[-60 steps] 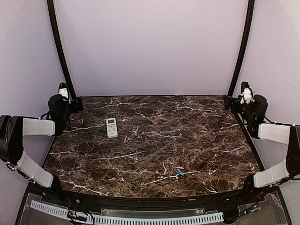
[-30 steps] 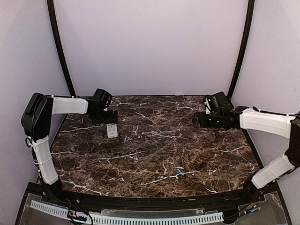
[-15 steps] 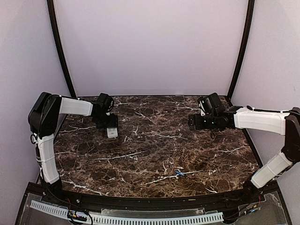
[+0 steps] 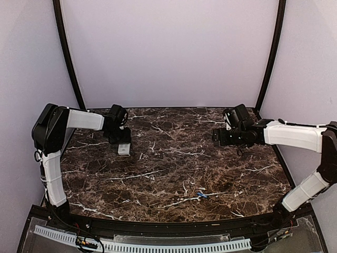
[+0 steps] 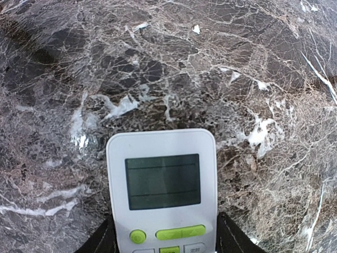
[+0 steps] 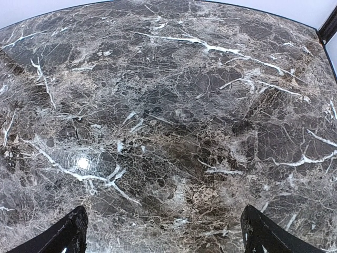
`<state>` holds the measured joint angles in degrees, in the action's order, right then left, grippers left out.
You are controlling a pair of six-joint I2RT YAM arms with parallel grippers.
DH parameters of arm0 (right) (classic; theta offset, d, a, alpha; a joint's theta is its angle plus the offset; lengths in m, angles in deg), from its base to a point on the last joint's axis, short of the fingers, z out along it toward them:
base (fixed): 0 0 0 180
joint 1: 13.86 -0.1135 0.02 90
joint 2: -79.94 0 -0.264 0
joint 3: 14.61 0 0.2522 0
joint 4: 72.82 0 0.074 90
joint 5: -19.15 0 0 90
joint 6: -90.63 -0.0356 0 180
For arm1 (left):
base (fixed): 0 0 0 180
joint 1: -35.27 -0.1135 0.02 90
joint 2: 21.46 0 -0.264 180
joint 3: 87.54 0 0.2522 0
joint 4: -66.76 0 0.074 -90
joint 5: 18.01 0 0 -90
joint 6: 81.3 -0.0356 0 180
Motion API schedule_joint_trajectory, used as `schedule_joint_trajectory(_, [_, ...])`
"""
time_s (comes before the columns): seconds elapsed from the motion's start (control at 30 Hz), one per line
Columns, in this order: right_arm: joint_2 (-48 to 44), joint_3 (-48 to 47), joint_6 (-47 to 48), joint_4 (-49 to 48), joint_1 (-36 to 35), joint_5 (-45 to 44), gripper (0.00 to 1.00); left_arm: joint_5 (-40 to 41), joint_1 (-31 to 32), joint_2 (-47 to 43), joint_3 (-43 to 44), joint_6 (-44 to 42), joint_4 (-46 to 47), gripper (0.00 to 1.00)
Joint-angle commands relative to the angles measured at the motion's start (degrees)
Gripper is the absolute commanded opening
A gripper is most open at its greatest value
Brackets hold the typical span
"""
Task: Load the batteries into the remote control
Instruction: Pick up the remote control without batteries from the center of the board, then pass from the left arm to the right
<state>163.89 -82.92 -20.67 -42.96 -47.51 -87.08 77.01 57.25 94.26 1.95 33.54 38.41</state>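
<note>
Down front first: the batteries, a tiny blue speck on the marble table close to the near edge. It is too small to count cells, and nothing is anywhere near it. Further back on the right, the right gripper hangs above bare stone with its jaws spread wide. Its wrist camera shows both fingertips far apart with only marble between them. I'd read that as parked and ready, well apart from the cells it may have to fetch. Across to the far left, the remote control lies flat, face up, display and green buttons showing. The left gripper is right down over its middle, and its fingers flank the two long sides. That's a sensible line-up, since closing across the narrow width catches the handset squarely. Whether those fingers are pressing the plastic or only standing beside it, I cannot tell. Face up means the battery bay is likely underneath, so a lift and a flip look to be needed.
</note>
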Motion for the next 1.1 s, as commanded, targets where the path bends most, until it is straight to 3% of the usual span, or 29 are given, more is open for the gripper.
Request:
schedule_joint_trajectory(0.0, [-2.9,-2.0,0.8,0.5,-0.5,0.7,0.99,-3.8,0.3,-0.7,-0.4,-0.7,-2.7,0.01])
schedule_joint_trajectory(0.2, [-13.3,-0.6,7.0,-7.0,-0.5,12.7,0.98,-2.5,3.7,-14.4,-5.3,-4.1,8.5,0.0])
schedule_joint_trajectory(0.37, [-25.1,0.7,12.8,-21.3,-0.4,41.1,0.98,-7.1,10.4,-28.8,-7.9,-9.7,21.3,0.0])
schedule_joint_trajectory(0.5, [-25.5,-0.2,9.5,-33.1,-0.8,61.4,0.98,-17.0,16.3,-36.9,-12.1,-13.8,35.7,0.0])
schedule_joint_trajectory(0.57, [-23.1,-2.7,8.2,-34.2,-2.2,63.7,0.97,-22.6,19.2,-39.3,-13.5,-14.4,42.2,0.0])
schedule_joint_trajectory(0.7, [-18.0,-7.4,14.4,-30.8,-8.2,61.3,0.95,-31.9,24.2,-40.9,-14.6,-14.1,52.8,0.0])
schedule_joint_trajectory(0.83, [-13.9,-9.0,15.8,-36.1,-12.3,65.7,0.96,-37.3,27.5,-40.6,-14.5,-13.3,56.7,0.0])
schedule_joint_trajectory(1.07, [-5.6,-13.4,17.8,-37.0,-16.6,65.7,0.95,-40.6,30.0,-39.0,-14.4,-12.6,60.0,0.0])
